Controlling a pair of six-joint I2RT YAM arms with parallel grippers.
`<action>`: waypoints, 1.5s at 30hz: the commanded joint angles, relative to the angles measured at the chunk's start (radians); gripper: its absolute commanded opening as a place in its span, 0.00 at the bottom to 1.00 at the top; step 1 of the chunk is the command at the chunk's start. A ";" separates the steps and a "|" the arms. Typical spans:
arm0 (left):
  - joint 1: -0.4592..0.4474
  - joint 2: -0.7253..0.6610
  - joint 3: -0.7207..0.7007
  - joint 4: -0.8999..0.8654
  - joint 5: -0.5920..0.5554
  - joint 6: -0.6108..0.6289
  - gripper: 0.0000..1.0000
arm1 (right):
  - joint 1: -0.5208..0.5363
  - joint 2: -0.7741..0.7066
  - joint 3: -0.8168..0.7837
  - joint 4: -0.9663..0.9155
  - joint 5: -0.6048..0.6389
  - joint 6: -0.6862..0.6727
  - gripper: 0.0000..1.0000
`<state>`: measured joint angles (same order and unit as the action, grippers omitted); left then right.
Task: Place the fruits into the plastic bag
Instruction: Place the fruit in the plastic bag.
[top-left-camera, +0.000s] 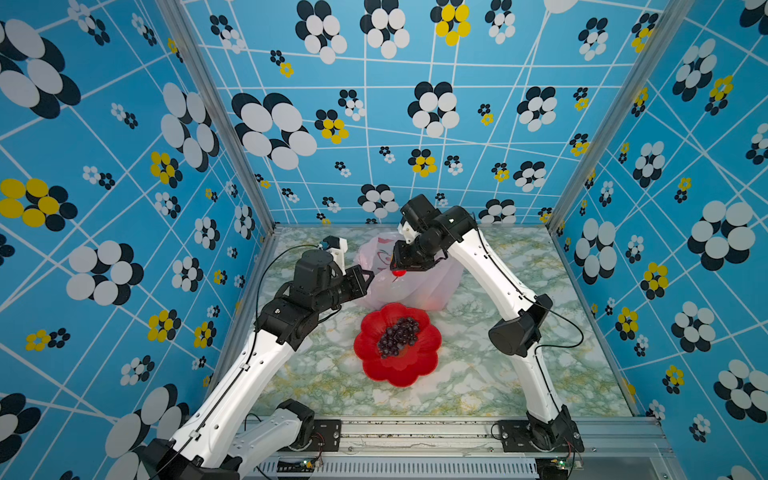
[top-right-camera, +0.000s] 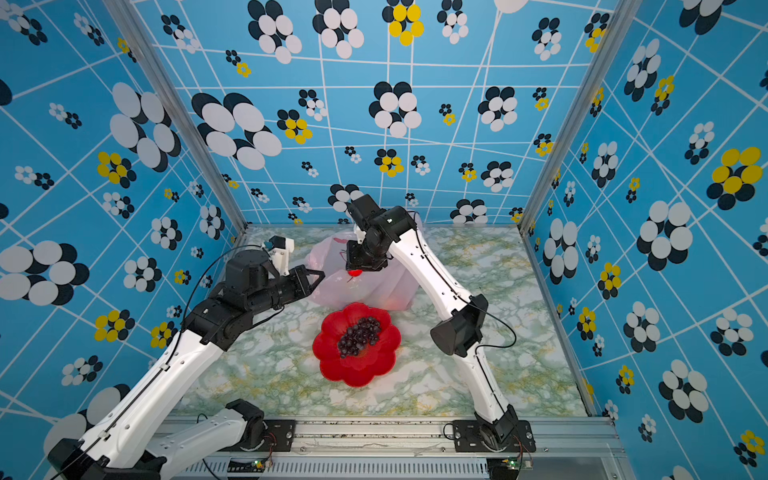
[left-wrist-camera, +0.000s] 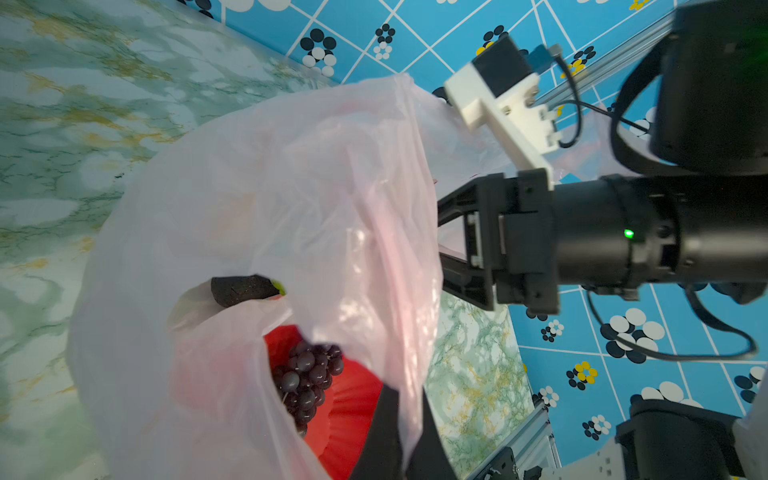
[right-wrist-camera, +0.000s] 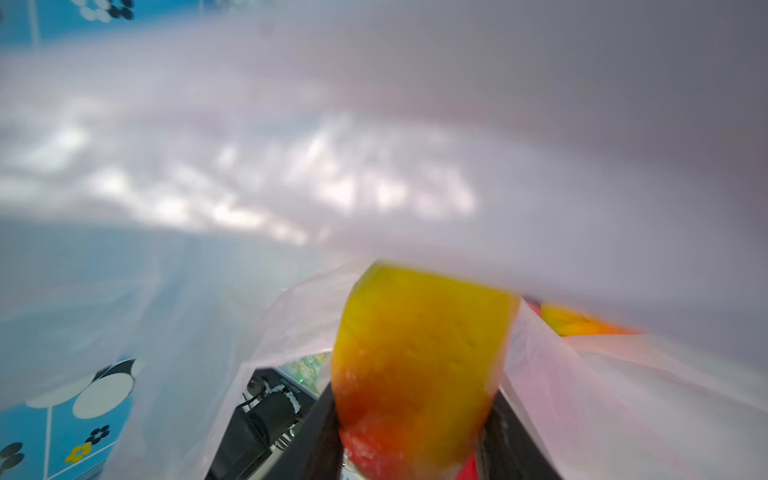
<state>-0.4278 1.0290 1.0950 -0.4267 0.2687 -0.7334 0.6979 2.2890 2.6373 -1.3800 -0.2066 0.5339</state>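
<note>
Toward the far edge of the bench (top-left-camera: 519, 374), about midway along it, the plastic bag (top-left-camera: 419, 293) lies slumped, its rim raised on the side facing the left arm. The red flower-shaped plate (top-left-camera: 370, 368) sits on the bench just on the near side of the bag, close to the middle. The left gripper (top-left-camera: 368, 279) is fully closed at the bag's rim and seems to pinch the film so that the mouth gapes. The right gripper (top-left-camera: 404, 267) reaches in from the far right and points down over that mouth. Its jaws are half-spread and opening around a red-and-yellow fruit (right-wrist-camera: 419, 353). This fruit's long axis runs out along the fingers, red end at the jaws and yellow end leading, with film billowing around it. So the bag's hollow lies directly ahead of and below the fruit, and I judge that letting go there should land it inside, beside an orange-yellow fruit (right-wrist-camera: 582, 323) already in the bag. The grape bunch (top-left-camera: 398, 336) is on the plate, not yet bagged.
</note>
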 joint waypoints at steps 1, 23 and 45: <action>-0.005 -0.028 0.019 -0.027 0.000 0.013 0.00 | -0.014 0.005 0.023 -0.045 0.012 -0.015 0.48; -0.002 -0.097 -0.018 -0.057 -0.009 0.015 0.00 | -0.078 0.016 0.007 0.142 -0.116 0.214 0.56; 0.015 -0.088 -0.026 -0.047 -0.024 0.008 0.00 | -0.066 -0.184 0.000 0.153 -0.036 0.049 0.81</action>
<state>-0.4191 0.9459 1.0851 -0.4751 0.2604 -0.7311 0.6243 2.2063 2.6350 -1.2362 -0.2886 0.6678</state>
